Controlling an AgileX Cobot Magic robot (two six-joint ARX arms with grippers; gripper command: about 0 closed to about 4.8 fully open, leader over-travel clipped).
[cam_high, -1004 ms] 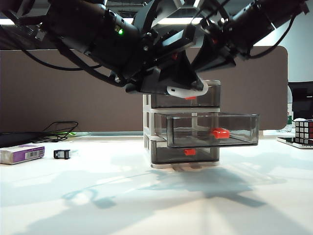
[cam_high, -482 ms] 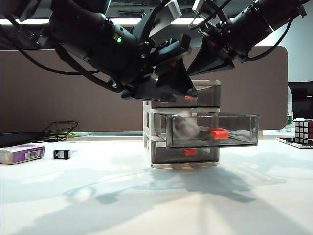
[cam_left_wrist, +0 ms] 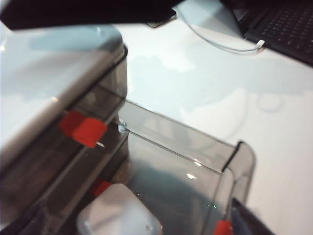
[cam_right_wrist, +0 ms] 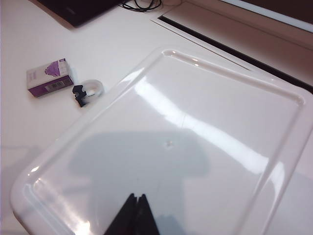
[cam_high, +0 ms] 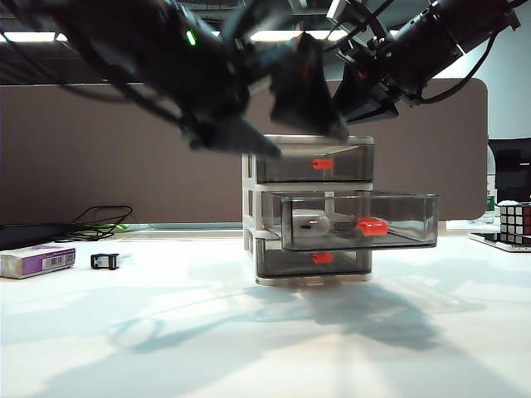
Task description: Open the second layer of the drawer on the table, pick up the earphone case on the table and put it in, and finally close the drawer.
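My left hand (cam_high: 274, 124) hangs spread and empty above the cabinet (cam_high: 311, 211); the earphone case (cam_high: 314, 222) lies in the open middle drawer (cam_high: 358, 220). Right hand (cam_right_wrist: 133, 215) – pinched together over the cabinet top. Next I'd push it shut.

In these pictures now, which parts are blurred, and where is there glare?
Exterior view: the left gripper above the drawer is smeared by motion blur, while the earphone case shows dimly through the smoky plastic. Left wrist view: soft focus on the case. Right wrist view: lamp glare streaks the cabinet's white top; right gripper shut.
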